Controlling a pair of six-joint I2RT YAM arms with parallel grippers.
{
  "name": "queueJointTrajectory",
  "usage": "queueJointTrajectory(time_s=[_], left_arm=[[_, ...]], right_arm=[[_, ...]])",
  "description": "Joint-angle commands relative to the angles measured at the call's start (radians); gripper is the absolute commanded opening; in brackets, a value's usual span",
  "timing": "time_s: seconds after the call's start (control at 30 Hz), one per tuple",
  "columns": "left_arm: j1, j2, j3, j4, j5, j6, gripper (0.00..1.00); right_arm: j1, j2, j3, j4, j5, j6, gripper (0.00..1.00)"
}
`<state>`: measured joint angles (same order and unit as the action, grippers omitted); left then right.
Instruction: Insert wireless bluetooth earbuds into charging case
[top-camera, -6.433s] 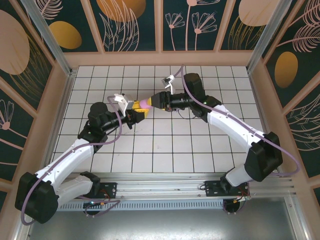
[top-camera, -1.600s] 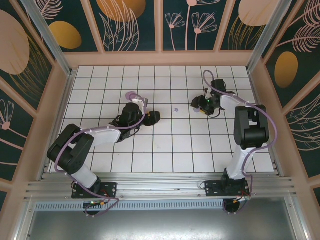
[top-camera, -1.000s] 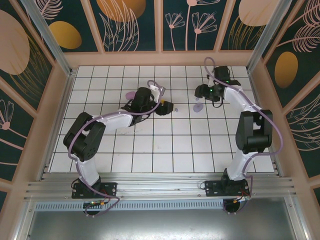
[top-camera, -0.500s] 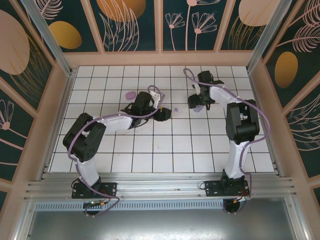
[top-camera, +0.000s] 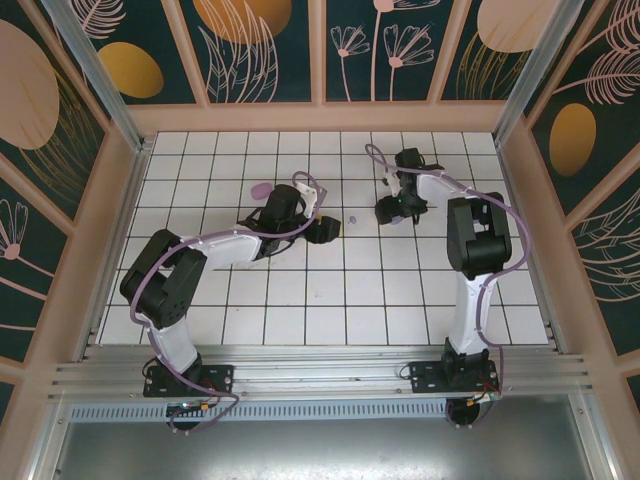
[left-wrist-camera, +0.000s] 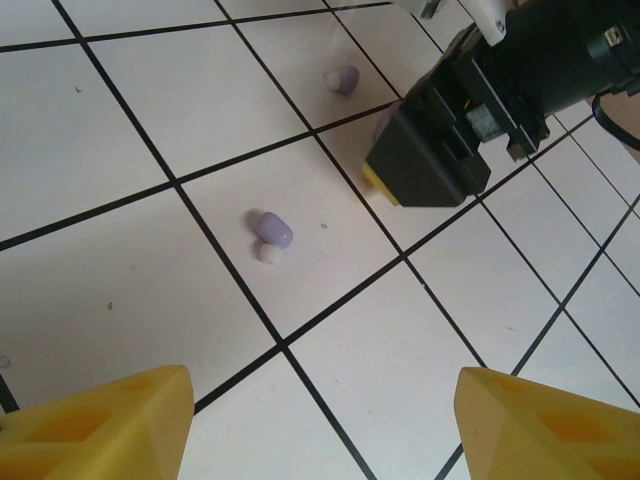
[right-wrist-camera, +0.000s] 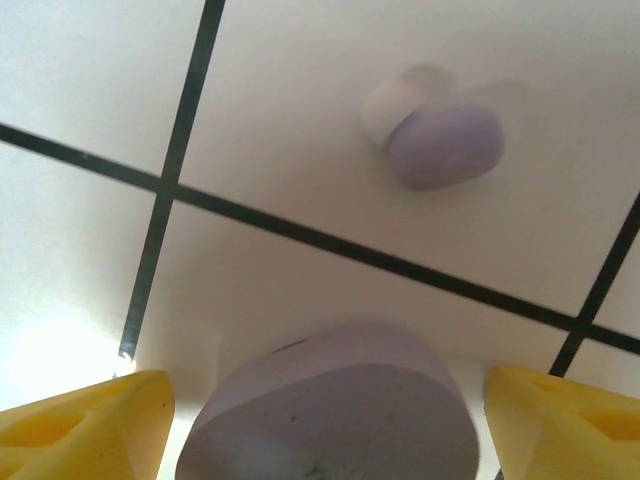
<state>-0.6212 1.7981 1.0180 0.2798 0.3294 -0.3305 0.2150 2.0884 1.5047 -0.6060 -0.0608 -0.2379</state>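
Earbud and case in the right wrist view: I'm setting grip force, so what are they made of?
Earbud: likely hard lilac plastic, matte, with a soft even sheen; its white tip could be silicone. Case: seemingly the same matte plastic, with faint dark specks.

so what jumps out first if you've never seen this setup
Both arms stretch toward the middle of the white tiled table, nearly meeting. The right fingers stand open either side of a lilac case, with one tiny lilac earbud just beyond it. The left fingers, open too, point at another earbud lying loose on a tile.
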Motion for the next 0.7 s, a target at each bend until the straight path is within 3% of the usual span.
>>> queueJointTrajectory(time_s=[0.0, 0.33, 0.5, 0.67], left_arm=[[-0.003, -0.023, -0.007, 0.001, -0.005, -0.008, 0.69], [-0.002, -0.035, -0.019, 0.001, -0.007, 0.02, 0.66], [-0.002, -0.078, -0.068, 0.06, 0.016, 0.091, 0.65], [-0.002, -0.249, -0.193, 0.221, 0.04, 0.218, 0.66]], right_arm=[[-0.006, 0.03, 0.034, -0.019, -0.036, -0.013, 0.78], [-0.005, 0.013, 0.025, -0.063, -0.099, 0.046, 0.54], [-0.005, -0.028, 0.021, -0.092, -0.14, 0.124, 0.51], [0.023, -0.133, 0.003, -0.121, -0.271, 0.202, 0.48]])
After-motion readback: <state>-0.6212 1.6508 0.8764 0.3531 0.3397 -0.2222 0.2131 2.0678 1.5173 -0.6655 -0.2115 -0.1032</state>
